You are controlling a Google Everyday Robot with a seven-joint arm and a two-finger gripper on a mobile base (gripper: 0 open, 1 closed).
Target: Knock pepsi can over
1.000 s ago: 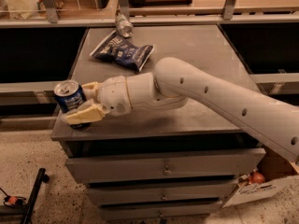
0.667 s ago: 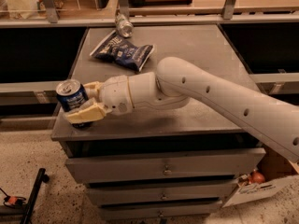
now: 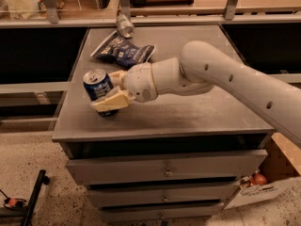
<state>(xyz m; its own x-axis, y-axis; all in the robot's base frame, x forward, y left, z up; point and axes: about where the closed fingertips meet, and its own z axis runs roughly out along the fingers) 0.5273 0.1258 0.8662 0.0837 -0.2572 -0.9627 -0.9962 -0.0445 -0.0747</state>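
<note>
The pepsi can (image 3: 97, 87), dark blue with a silver top, stands on the grey cabinet top (image 3: 188, 112) near its front left. It leans slightly, with its top to the left. My gripper (image 3: 105, 91) reaches in from the right and is shut on the can. One cream finger (image 3: 109, 102) lies across the can's lower front and the other finger (image 3: 117, 74) is behind it. The can's base is partly hidden by the front finger.
A flat dark blue chip bag (image 3: 123, 53) lies behind the can. A small silvery can (image 3: 124, 26) lies at the cabinet's back edge. The cabinet's left edge is close to the can. Drawers are below and a cardboard box (image 3: 277, 173) stands at the lower right.
The gripper and the pepsi can have moved together to the right, away from the cabinet's left edge. The can leans about as much as before.
</note>
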